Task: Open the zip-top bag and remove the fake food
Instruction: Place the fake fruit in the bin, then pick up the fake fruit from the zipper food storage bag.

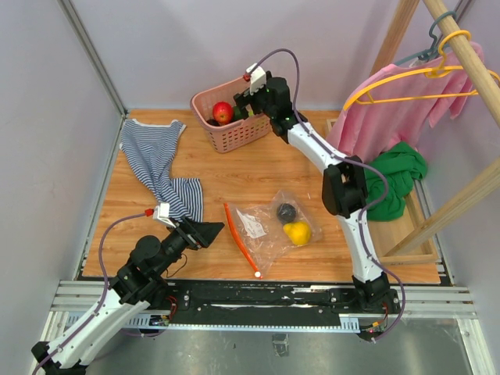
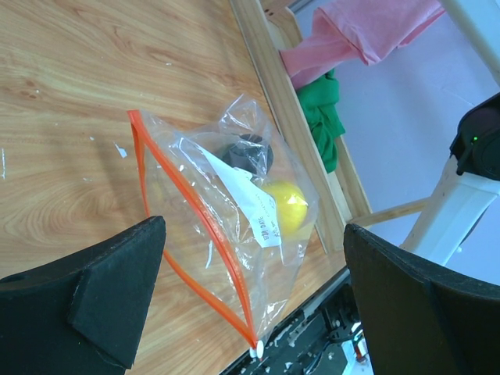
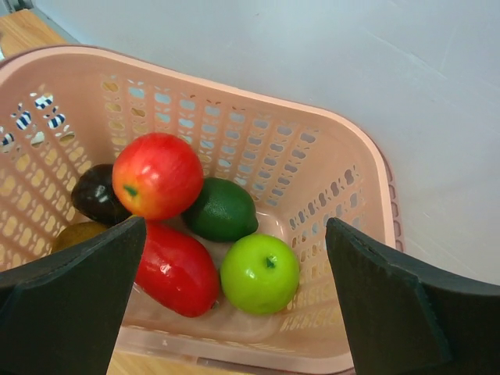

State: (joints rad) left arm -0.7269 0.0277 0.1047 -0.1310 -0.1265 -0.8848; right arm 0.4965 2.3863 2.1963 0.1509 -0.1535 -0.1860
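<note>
On the near middle of the surface (image 1: 156,250), the bag (image 1: 266,228) lies flat with a yellow fruit (image 1: 298,232) and a dark fruit (image 1: 287,211) inside.

The left fingers (image 2: 101,297) are spread wide and empty, aimed at the bag's orange zip strip (image 2: 191,226). The right fingers (image 3: 70,297) are wide and empty over the far basket (image 1: 238,141), which holds other fruit. Nothing pins the loose bag, so a reach inside could shove it away, or pinch the film along with a fruit and lift the whole bag. I cannot tell whether the mouth is open. A white label (image 2: 250,199) partly masks the dark fruit, and one finger cuts off a brownish piece in the basket.
</note>
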